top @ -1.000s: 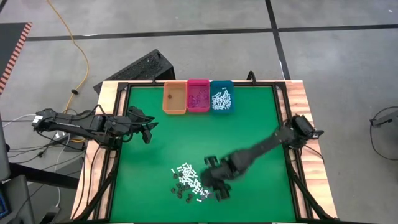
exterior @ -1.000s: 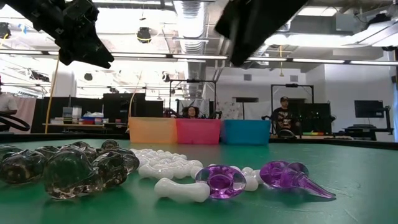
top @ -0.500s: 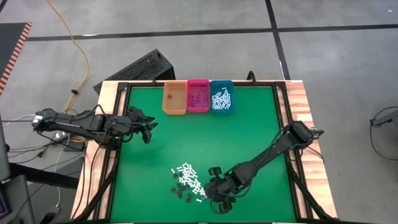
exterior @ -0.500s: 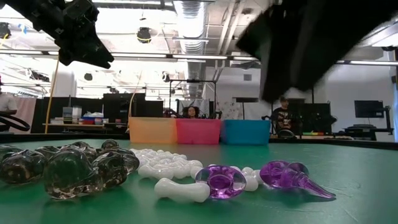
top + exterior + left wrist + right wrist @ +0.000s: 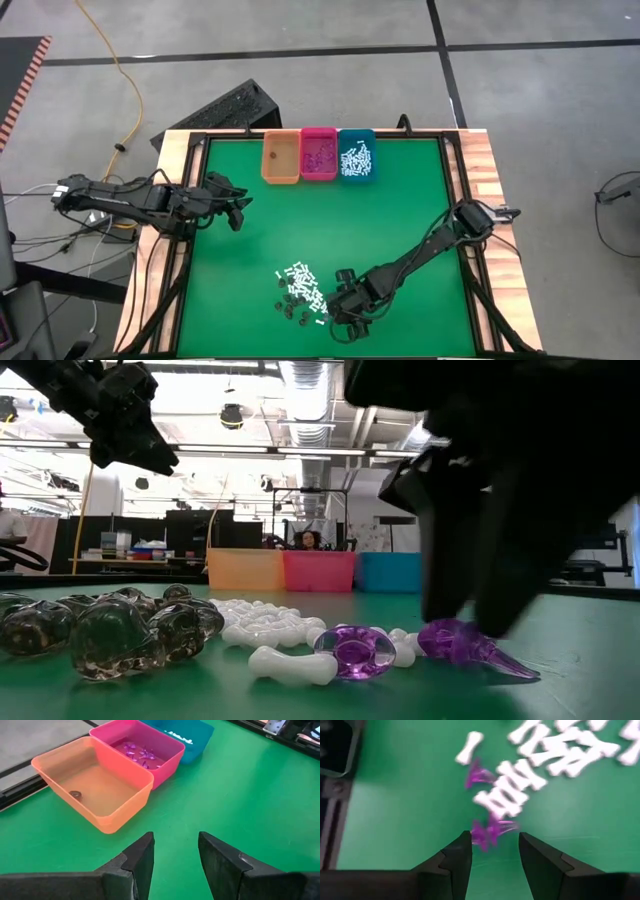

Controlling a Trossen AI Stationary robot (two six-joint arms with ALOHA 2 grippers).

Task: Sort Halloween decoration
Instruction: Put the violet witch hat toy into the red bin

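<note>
Hovering low over the pile by the desk's near edge, your right hand (image 5: 495, 852) has its fingers spread w/ a purple piece (image 5: 490, 831) sitting just ahead of the gap, not pinched yet. In the low view that same hand (image 5: 470, 610) comes down right at a purple piece (image 5: 470, 645); it looks like contact, but the picture's too dark there to be sure.

The unsorted decorations (image 5: 300, 293) lie bunched near the middle of the desk's near edge: white sticks, dark bits, a few purple ones on the side nearest the right arm, which is prob. why you approach from there.

Bins sit in a row along the far edge: orange bin (image 5: 281, 157) w/ one dark bit, pink bin (image 5: 319, 153) w/ purple bits, teal bin (image 5: 357, 154) w/ white sticks. So purple goes to pink, judging by what's already in there.

Your left hand (image 5: 175, 855) waits off toward the desk's left edge, fingers apart, nothing between them, aimed at the bins. It's out of the right arm's way.

Next move needs a careful close: pieces are tiny and crowded, and a white stick (image 5: 507, 797) lies right beside the target.
</note>
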